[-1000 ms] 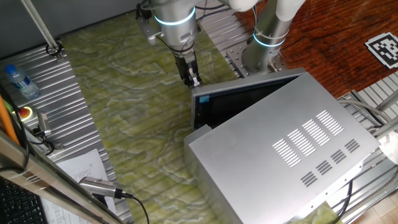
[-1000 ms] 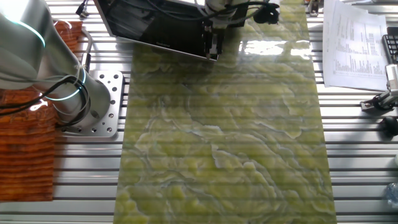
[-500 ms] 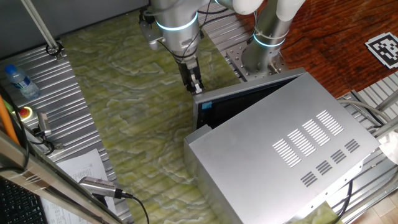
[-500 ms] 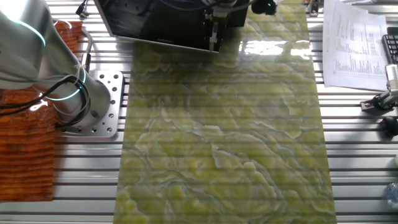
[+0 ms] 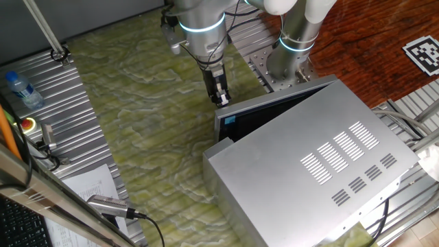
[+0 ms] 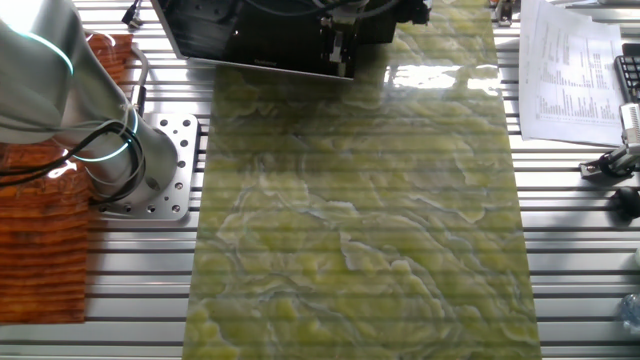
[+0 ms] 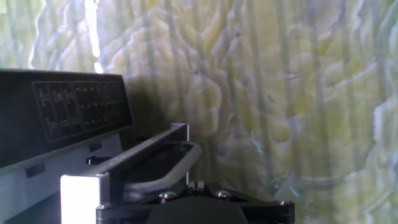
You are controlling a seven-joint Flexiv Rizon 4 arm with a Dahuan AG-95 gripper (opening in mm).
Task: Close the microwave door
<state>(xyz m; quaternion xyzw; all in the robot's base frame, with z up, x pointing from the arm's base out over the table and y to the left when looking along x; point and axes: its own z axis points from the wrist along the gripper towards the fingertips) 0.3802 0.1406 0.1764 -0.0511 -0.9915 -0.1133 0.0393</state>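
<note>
The microwave door (image 5: 264, 110) stands a little open on the microwave (image 5: 309, 165), its long axis along the front. The gripper (image 5: 221, 97) is at the door's free edge, outer side; its fingers (image 6: 338, 60) look closed, holding nothing.

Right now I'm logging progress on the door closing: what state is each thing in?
microwave door: partly open, angled out from the casing.
microwave: upright on the table, front not yet shut.
pincer: at the door's free edge; shut.
water bottle: standing upright, capped.
</note>
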